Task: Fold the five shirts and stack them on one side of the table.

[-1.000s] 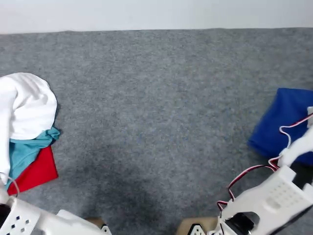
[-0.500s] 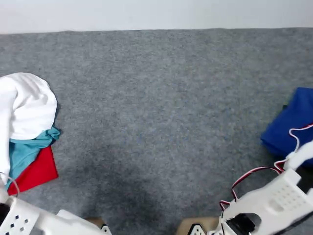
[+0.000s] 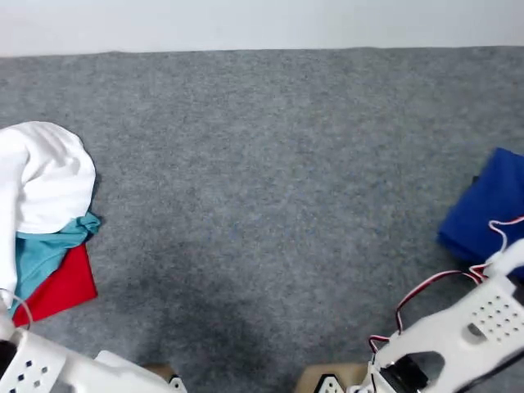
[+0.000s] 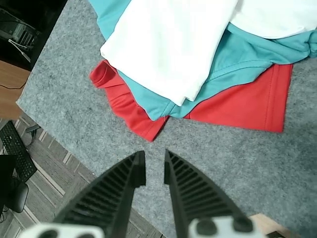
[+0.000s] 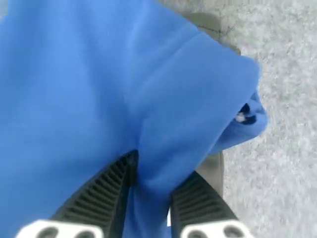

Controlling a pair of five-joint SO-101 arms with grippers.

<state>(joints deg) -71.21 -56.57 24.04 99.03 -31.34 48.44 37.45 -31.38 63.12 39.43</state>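
The grey felt tabletop (image 3: 270, 164) takes up most of the high view. At one side edge sits a loose pile of three. The white shirt (image 3: 45, 176) is on top, bunched and rounded. It covers most of the teal shirt (image 3: 49, 250), which pokes out underneath on the near side. The red shirt (image 3: 65, 286) is at the bottom with a corner sticking out toward the arm bases. The left wrist view shows the same layering, white over teal over red. The red one's hem is rolled up a bit at one corner, and the pile lies close to the tabletop's edge. They look laid over each other rather than neatly folded.

Way over on the opposite side, well apart from the pile, is the blue shirt (image 3: 491, 205), a bundle running off the frame edge. The right arm (image 3: 467, 336) is just beside it, with its red and white wires (image 3: 442, 286) looping by the cloth. The left arm (image 3: 33, 368) sits low in the near corner by the pile.

The right hand (image 5: 158, 171) is clamped on a fold of the blue shirt, with fabric pinched between both fingers. The left hand (image 4: 154, 157) hovers above bare felt near the red shirt, fingers a narrow gap apart with nothing in them.
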